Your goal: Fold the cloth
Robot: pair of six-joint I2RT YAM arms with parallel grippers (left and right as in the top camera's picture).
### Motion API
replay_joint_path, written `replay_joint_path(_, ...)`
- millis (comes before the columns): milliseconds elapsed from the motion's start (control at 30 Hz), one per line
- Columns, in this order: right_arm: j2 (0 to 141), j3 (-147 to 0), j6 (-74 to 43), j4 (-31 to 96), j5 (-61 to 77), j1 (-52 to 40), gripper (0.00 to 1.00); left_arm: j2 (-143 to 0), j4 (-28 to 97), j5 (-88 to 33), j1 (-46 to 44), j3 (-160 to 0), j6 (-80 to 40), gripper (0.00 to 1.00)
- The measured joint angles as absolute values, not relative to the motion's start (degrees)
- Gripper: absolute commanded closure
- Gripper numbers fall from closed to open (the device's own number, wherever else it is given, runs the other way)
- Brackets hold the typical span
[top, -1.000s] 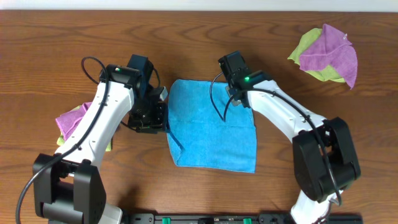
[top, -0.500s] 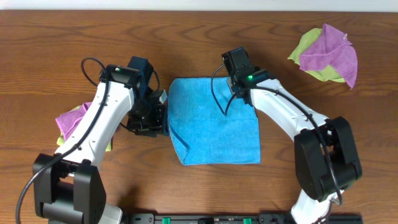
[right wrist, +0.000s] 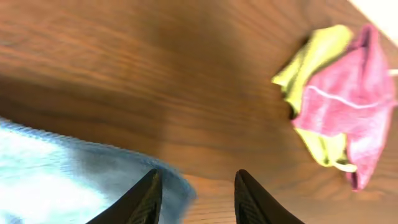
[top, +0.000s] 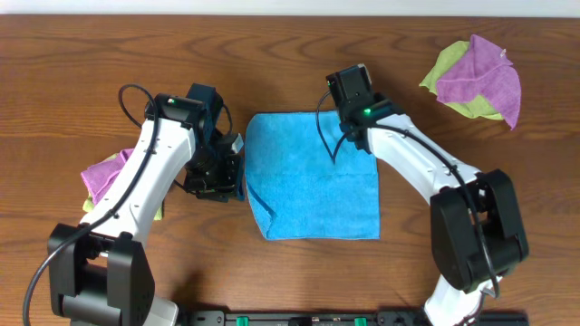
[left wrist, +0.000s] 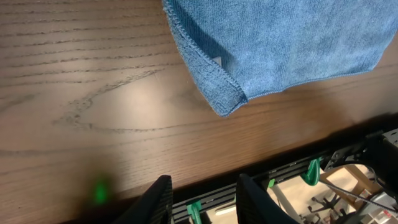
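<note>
The blue cloth point(top: 313, 177) lies spread on the wooden table between the two arms, with a narrow raised fold along its front left edge. My left gripper point(top: 232, 184) is at the cloth's left edge, open and empty. In the left wrist view my left gripper point(left wrist: 202, 199) is well back from the table's front edge, and the cloth's point(left wrist: 280, 43) near corner lies ahead of it. My right gripper point(top: 355, 109) is over the cloth's far right corner, open. In the right wrist view my right gripper point(right wrist: 196, 196) has the cloth's point(right wrist: 74, 180) corner reaching the left finger.
A pink and yellow-green cloth pile point(top: 476, 77) lies at the far right, also in the right wrist view point(right wrist: 339, 106). Another pink and yellow cloth point(top: 104, 177) lies left of the left arm. The table's front edge point(left wrist: 261, 165) and a black rail lie well away from the left gripper.
The cloth has shifted slightly right and its front edge has straightened. The right gripper has moved a little toward the far right. The left arm has barely moved.
</note>
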State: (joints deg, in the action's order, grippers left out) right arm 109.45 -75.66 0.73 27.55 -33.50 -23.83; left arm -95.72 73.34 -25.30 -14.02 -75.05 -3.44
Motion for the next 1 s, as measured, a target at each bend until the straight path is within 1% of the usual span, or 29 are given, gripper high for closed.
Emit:
replay_joint_path(267,109.47,-75.66,0.73,27.90,-37.65,-23.22,0.59,-95.72,73.34,-25.30,-14.02,-75.05,-2.94,0.65)
replay_joint_path(333,109.45,-75.66,0.69,29.19,-37.98,-23.24,0.56,-95.72,73.34,-25.30,-14.02,-75.05,-2.94,0.63)
replay_joint_path(433,109.45,-75.70,0.30,33.23,-37.98,-23.51,0.53,-95.72,73.25,-25.26,-14.02,-75.05,-2.66,0.41)
replay_joint_path(467,109.45,-75.70,0.05,34.68,-37.82,-23.73,0.51,-95.72,73.08,-25.36,-14.02,-75.05,-2.76,0.34)
replay_joint_path(533,109.45,-75.70,-1.02,37.28,-37.06,-24.43,0.48,-95.72,72.42,-25.98,-14.04,-75.05,-2.70,0.27)
replay_joint_path(567,109.40,-75.70,-1.96,38.85,-36.36,-24.97,0.45,-95.72,71.81,-26.63,-14.04,-75.07,-2.70,0.25)
replay_joint_path(633,108.88,-75.70,-3.99,42.19,-33.50,-26.20,0.42,-95.72,70.65,-27.62,-14.17,-75.07,-2.68,0.20)
replay_joint_path(700,107.44,-75.70,-7.01,45.32,-29.26,-27.24,0.41,-95.72,70.06,-28.40,-14.68,-75.07,-2.70,0.16)
replay_joint_path(833,100.92,-75.70,-14.06,51.46,-19.27,-27.53,0.41,-95.72,69.73,-28.53,-17.17,-75.09,-2.74,0.14)
replay_joint_path(1000,92.66,-75.70,-17.87,55.55,-12.67,-26.72,0.43,-95.72,67.16,-27.57,-21.58,-75.13,-3.09,0.13)
